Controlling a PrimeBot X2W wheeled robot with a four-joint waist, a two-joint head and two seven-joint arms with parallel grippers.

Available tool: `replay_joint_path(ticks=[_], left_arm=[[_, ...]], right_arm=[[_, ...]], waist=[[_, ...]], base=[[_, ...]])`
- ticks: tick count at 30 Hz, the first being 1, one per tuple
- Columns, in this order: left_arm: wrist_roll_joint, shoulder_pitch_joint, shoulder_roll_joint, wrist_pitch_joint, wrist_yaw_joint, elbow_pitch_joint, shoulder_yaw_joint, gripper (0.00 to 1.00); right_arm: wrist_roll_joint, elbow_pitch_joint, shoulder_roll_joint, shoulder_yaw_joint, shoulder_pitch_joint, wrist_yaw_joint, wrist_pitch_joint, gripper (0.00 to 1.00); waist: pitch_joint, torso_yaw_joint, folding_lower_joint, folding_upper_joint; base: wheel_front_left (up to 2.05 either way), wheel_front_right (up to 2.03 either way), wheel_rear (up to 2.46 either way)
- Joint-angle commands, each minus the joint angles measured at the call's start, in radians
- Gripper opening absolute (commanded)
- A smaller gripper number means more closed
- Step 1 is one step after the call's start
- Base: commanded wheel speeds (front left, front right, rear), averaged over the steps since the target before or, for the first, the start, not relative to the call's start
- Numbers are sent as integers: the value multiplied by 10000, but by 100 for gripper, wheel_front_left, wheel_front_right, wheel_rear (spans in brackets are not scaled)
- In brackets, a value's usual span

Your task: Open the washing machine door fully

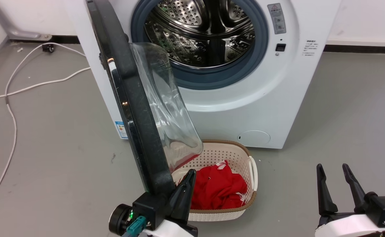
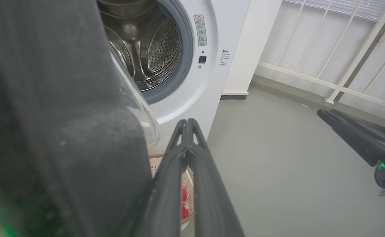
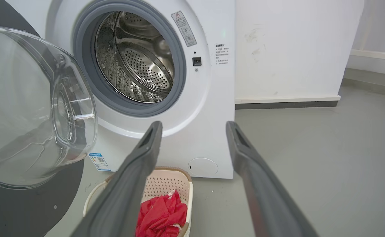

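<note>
The white washing machine (image 1: 245,108) faces me with its steel drum exposed. Its door (image 1: 136,108) stands swung out on the left hinge, edge-on to the head view, black rim toward me and clear glass bowl (image 1: 169,112) bulging right. My left gripper (image 1: 190,172) is shut, empty, close beside the inner side of the door's lower edge. In the left wrist view the door (image 2: 64,131) looms dark just left of the closed left gripper (image 2: 187,122). My right gripper (image 1: 332,168) stands open over bare floor at the lower right, far from the door (image 3: 31,108).
A cream laundry basket (image 1: 241,154) holding a red cloth (image 1: 218,187) sits on the floor in front of the machine, under the door's bowl. White cables (image 1: 11,108) trail over the grey floor at the left. A white railing (image 2: 327,49) runs along the right side.
</note>
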Motion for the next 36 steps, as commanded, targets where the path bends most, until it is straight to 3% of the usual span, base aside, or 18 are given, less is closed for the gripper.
replay_joint_path(ticks=[1, 23, 36], left_arm=[[62, 135, 126, 19, 162, -148, 167, 0], [18, 707, 964, -24, 969, -1205, 1143, 0], [-416, 268, 1537, -593, 1324, -599, 2709, 0]], right_arm=[[27, 14, 29, 7, -168, -6, -20, 100], [-9, -95, 24, -170, -357, -6, 62, 100], [-143, -203, 24, -119, -661, -6, 158, 100]], waist=[[42, 146, 0, 0], [439, 2697, 0, 0], [831, 3021, 0, 0]], base=[[0, 0, 0], [0, 0, 0], [0, 0, 0]])
